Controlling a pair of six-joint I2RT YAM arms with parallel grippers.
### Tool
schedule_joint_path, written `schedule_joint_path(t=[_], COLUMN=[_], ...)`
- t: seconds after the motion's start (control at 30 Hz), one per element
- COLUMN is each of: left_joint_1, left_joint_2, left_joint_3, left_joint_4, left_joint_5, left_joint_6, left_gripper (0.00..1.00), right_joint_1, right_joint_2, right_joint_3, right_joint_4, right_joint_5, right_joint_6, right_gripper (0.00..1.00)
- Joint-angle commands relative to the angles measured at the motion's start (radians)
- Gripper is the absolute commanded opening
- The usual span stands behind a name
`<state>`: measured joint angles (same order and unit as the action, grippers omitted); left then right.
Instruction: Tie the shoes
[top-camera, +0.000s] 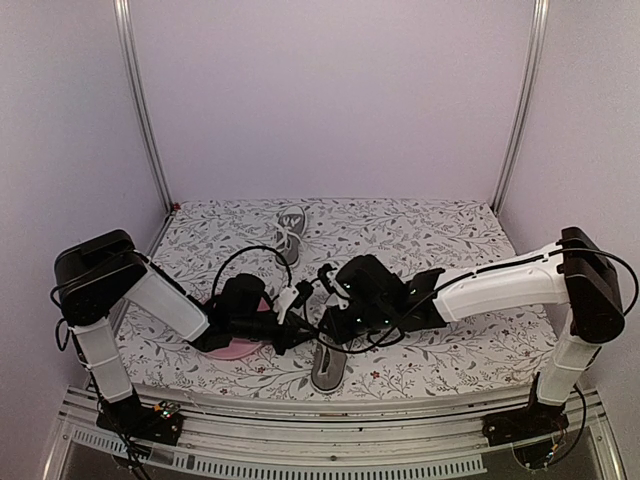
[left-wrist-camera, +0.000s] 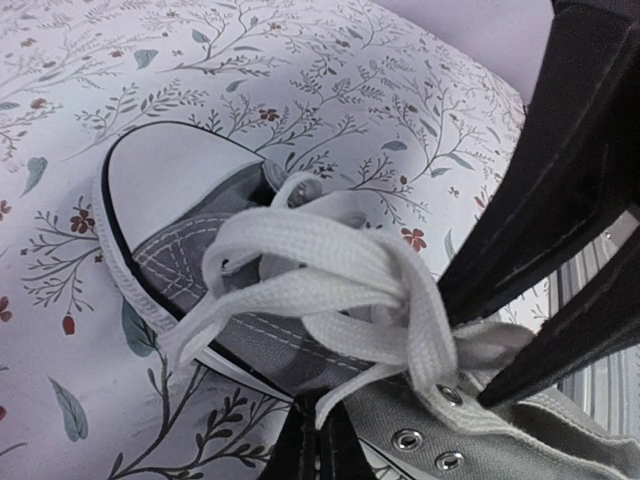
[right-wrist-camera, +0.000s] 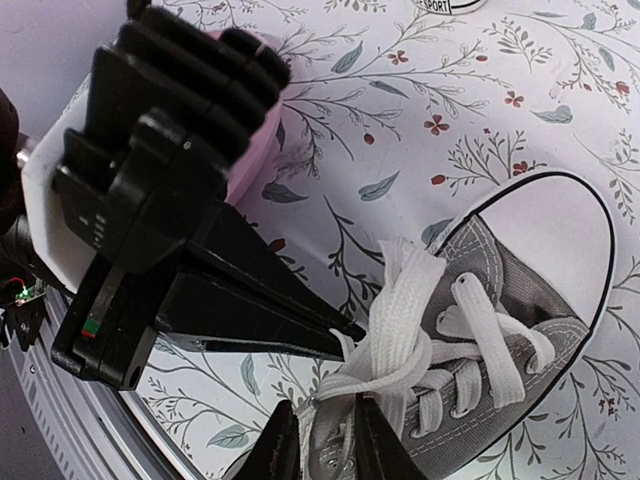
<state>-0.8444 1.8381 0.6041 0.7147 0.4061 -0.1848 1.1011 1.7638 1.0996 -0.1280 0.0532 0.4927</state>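
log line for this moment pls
step: tying near shoe | left gripper: shut on lace | right gripper: jaws straddle lace, grip unclear

Near shoe (top-camera: 328, 368) (left-wrist-camera: 200, 240) (right-wrist-camera: 520, 290): small grey canvas low-top with a white rubber toe cap (right-wrist-camera: 550, 230), upright at the front centre of the table (top-camera: 450, 230). Its white laces (left-wrist-camera: 330, 270) are loosely crossed and drawn up off the tongue, not bowed. Metal eyelets (left-wrist-camera: 420, 440) are visible. Far shoe (top-camera: 290, 232): matching, lying toward the back, well apart, laces slack.
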Motion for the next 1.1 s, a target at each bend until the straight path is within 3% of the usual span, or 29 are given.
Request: schedule_joint_path(t=[0.0, 0.17, 1.07], left_joint_1=[-0.019, -0.019, -0.021], left_joint_2=[-0.026, -0.023, -0.126], left_joint_3=[0.003, 0.002, -0.124], left_joint_4=[-0.010, -0.021, -0.079], left_joint_5=[0.000, -0.022, -0.172], left_joint_6=[0.004, -0.004, -0.199], left_gripper=[0.00, 0.00, 0.00], right_joint_1=[0.011, 0.014, 0.014], right_joint_2=[0.030, -0.004, -0.171], right_joint_3=[0.045, 0.025, -0.233], right_joint_4=[-0.048, -0.039, 0.119], right_joint_5=[0.036, 0.071, 0.055], right_joint_6=[-0.014, 0.001, 0.184], right_gripper=[0.20, 0.04, 0.02])
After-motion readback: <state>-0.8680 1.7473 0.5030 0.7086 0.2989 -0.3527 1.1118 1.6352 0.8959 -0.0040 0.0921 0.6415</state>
